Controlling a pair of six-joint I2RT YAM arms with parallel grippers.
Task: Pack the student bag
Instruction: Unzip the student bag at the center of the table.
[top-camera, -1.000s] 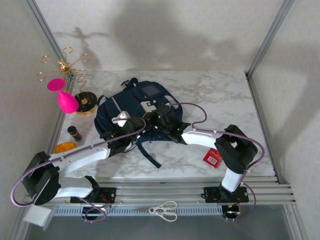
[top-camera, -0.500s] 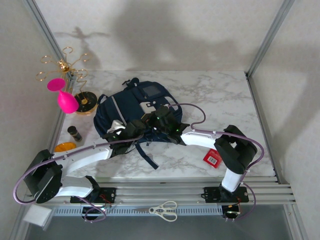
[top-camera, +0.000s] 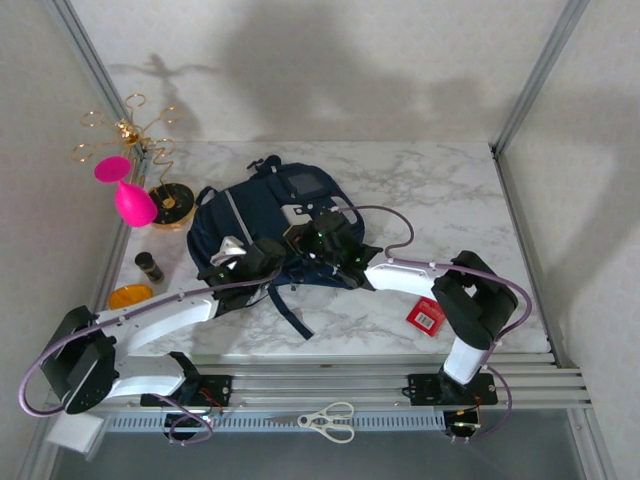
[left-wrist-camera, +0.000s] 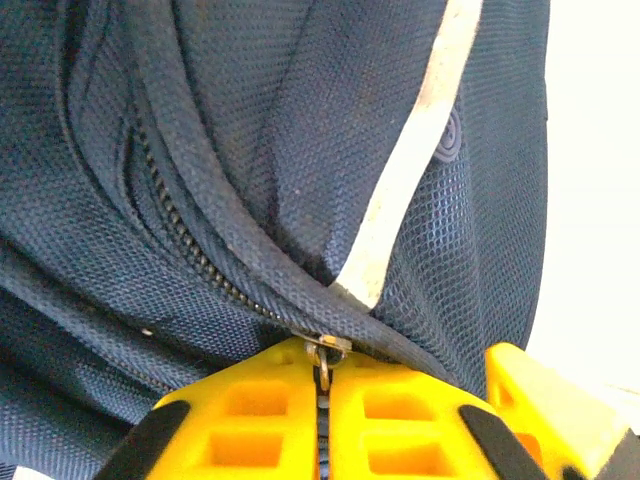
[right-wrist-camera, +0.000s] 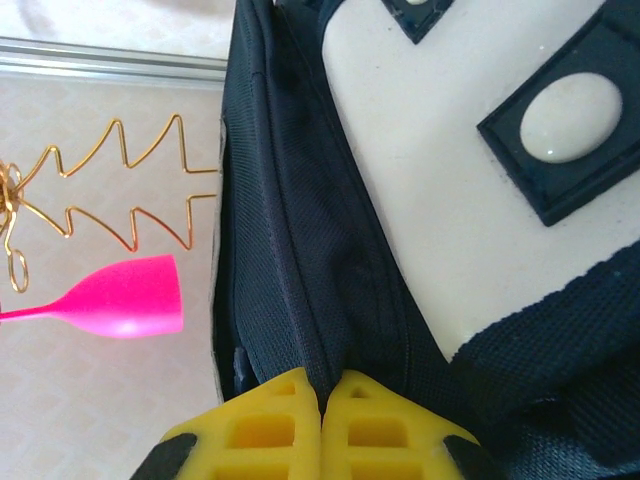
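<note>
The navy student bag (top-camera: 262, 205) lies on the marble table, with its pale stripe (left-wrist-camera: 410, 170) across the left wrist view. My left gripper (top-camera: 236, 262) is at the bag's near left side. In the left wrist view the left gripper (left-wrist-camera: 322, 368) is shut on the small metal zipper pull (left-wrist-camera: 326, 352) at the end of the zipper track. My right gripper (top-camera: 318, 234) rests on the bag's near right part. In the right wrist view the right gripper (right-wrist-camera: 321, 395) is shut on a fold of the bag's dark fabric (right-wrist-camera: 300, 250), beside a white patch (right-wrist-camera: 450, 180).
A pink goblet (top-camera: 128, 197) and a gold wire stand (top-camera: 125, 135) are left of the bag, with a dark disc (top-camera: 172, 203), a small dark bottle (top-camera: 149, 266) and an orange lid (top-camera: 130, 295). A red packet (top-camera: 427, 314) lies right of the bag. White scissors (top-camera: 328, 421) lie below the rail.
My left gripper has closed its jaws onto the zipper pull and shifted slightly along the bag's near left side. The right arm has not moved.
</note>
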